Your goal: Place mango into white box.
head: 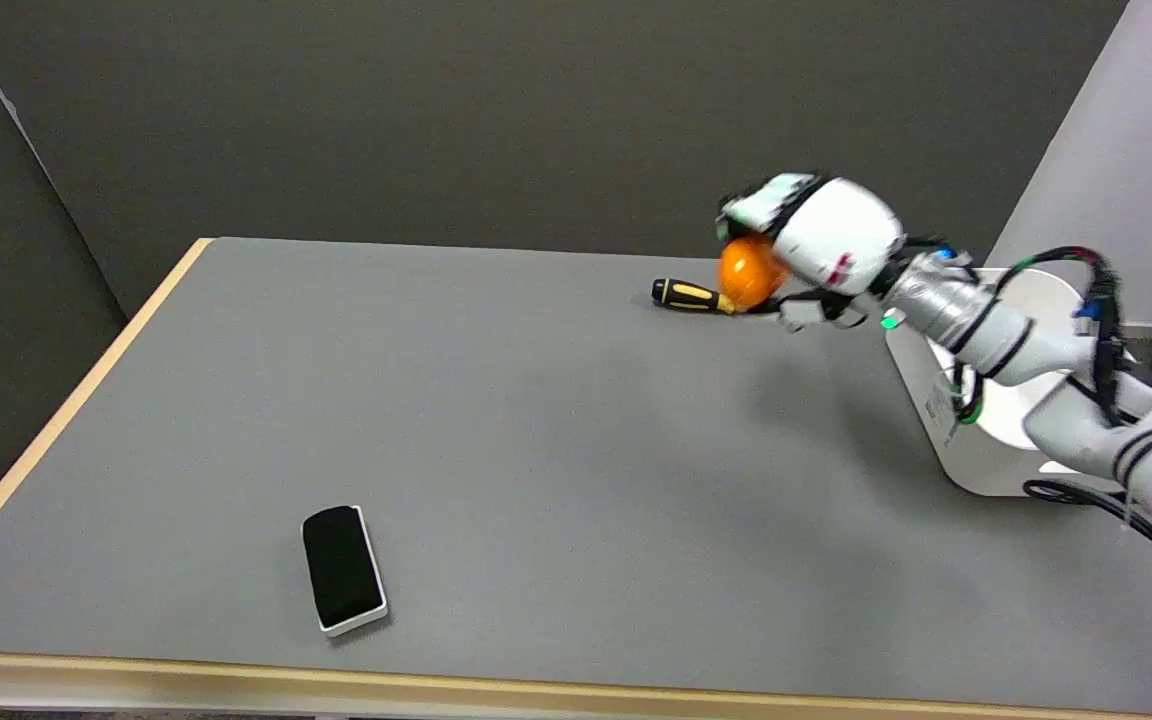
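Above the grey bench (536, 420), the right hand (816, 245) grips the mango (746, 270) (orange, tucked beneath its fingers); the white box (976, 440) sits behind its wrist.

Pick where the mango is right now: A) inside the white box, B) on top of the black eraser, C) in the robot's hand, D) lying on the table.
C: the right hand holds the orange mango in the air, beside the white box.

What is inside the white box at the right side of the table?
The white plastic box shows only a bare white interior where visible. The white right arm crosses over it and hides much of the inside. The round orange mango is not in it; the right hand holds it.
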